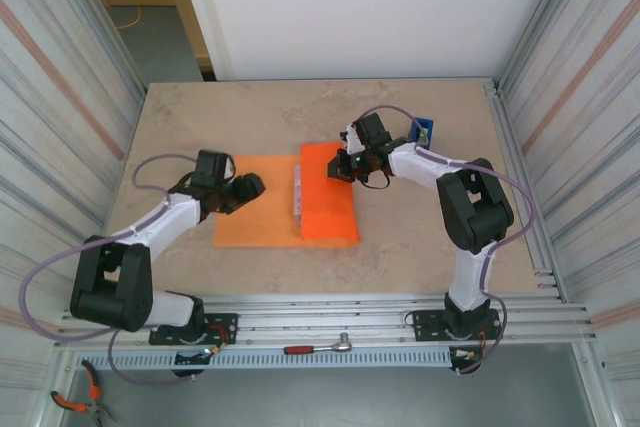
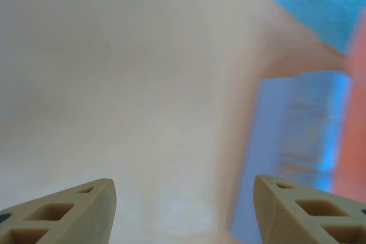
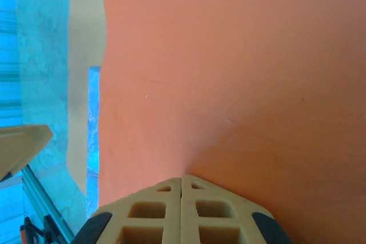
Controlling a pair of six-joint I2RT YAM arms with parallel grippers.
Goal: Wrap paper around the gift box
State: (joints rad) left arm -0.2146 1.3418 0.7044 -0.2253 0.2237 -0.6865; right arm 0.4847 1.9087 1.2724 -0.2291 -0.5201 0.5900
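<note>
The orange paper (image 1: 250, 217) lies in the middle of the table, its right part folded up and over into a raised flap (image 1: 328, 202). A narrow pale pink strip of the gift box (image 1: 297, 192) shows between the flat part and the flap; the rest of the box is hidden under the paper. My right gripper (image 1: 346, 163) is shut, its tips pressed onto the top of the orange flap (image 3: 229, 72) near its far edge. My left gripper (image 1: 252, 185) hovers over the flat left part of the sheet, open, with nothing between its fingers (image 2: 86, 210); the paper (image 2: 143, 84) beneath is blurred.
A blue tape dispenser (image 1: 425, 132) stands at the back right, just behind the right arm. A ratchet tool (image 1: 320, 347) lies on the front rail and pliers (image 1: 75, 402) lie below at the left. Corrugated walls close in both sides of the table (image 1: 250, 117).
</note>
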